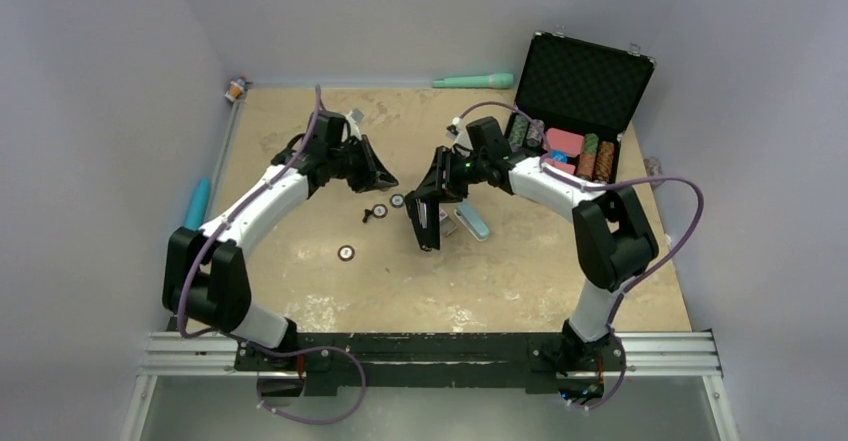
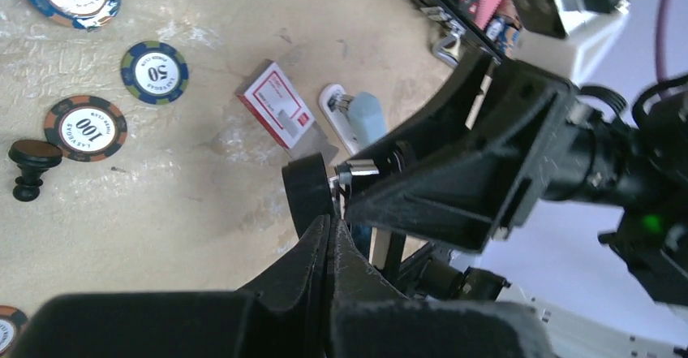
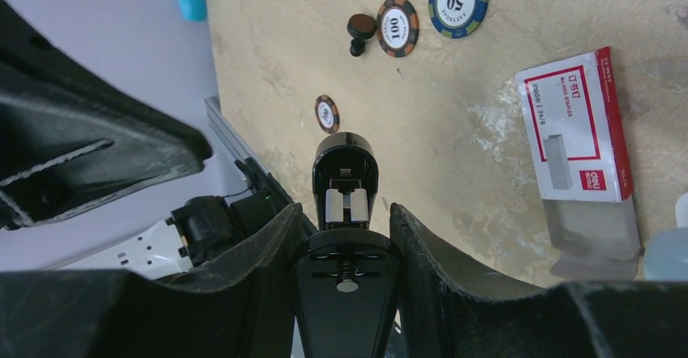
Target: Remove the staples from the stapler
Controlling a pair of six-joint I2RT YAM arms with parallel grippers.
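Observation:
My right gripper (image 1: 432, 204) is shut on the black stapler (image 1: 428, 233) and holds it above the table, long end hanging down. In the right wrist view the stapler (image 3: 345, 281) sits between my fingers (image 3: 442, 260) with its arm swung open (image 3: 343, 159). A silvery metal piece (image 3: 346, 205) shows in its channel; I cannot tell whether it is the staples. My left gripper (image 1: 384, 178) is shut, with nothing visible between the jaws. Its fingertips (image 2: 328, 226) lie just short of the stapler's black end (image 2: 307, 189).
A red-and-white box (image 1: 448, 223) and a light-blue bar (image 1: 473, 224) lie under the right gripper. Poker chips (image 1: 346, 252) (image 1: 397, 201) and a black knob (image 1: 368, 215) lie mid-table. An open black case (image 1: 585, 81) with chips stands back right. A teal marker (image 1: 473, 81) lies at the back.

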